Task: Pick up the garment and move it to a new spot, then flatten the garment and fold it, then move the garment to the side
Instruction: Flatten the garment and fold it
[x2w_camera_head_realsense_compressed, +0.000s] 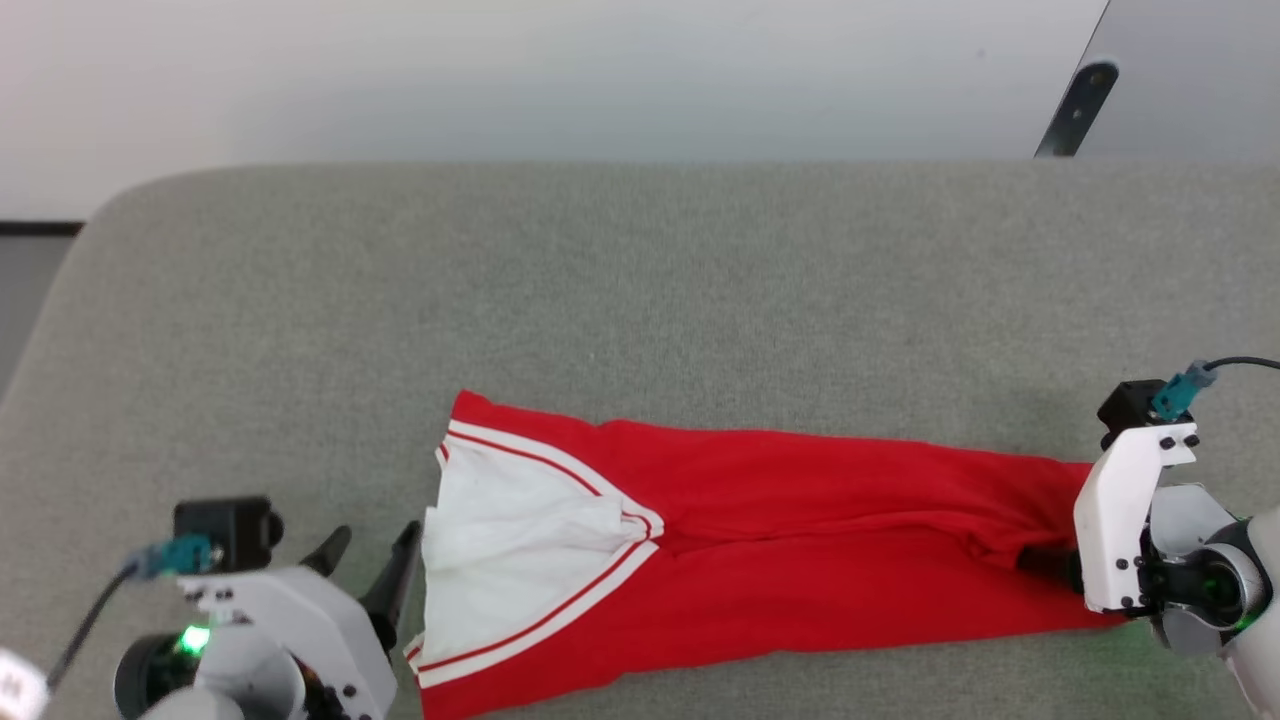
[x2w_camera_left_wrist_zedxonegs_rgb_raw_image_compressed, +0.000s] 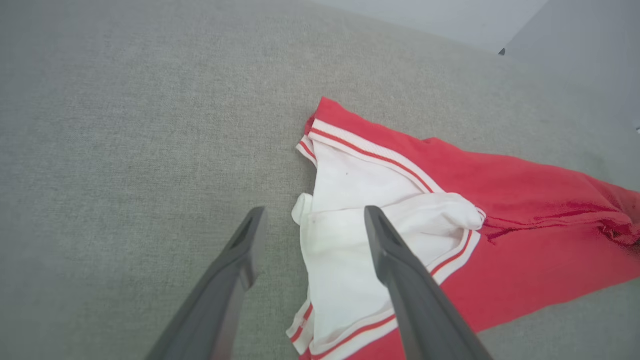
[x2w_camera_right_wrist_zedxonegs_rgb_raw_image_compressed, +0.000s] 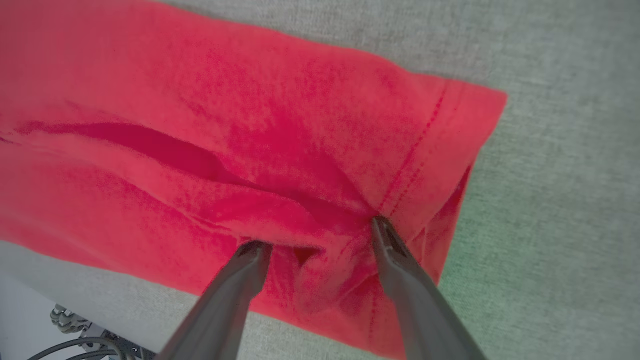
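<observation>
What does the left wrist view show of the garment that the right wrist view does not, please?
Left wrist view: the white end with red-striped trim, and the open left gripper, one finger over the white end, the other over the bare grey fabric surface. Right wrist view: the stitched red hem, creased between the open right gripper's fingertips, and cables beyond the surface's edge. Both: the red garment lying on the grey fabric surface.
</observation>
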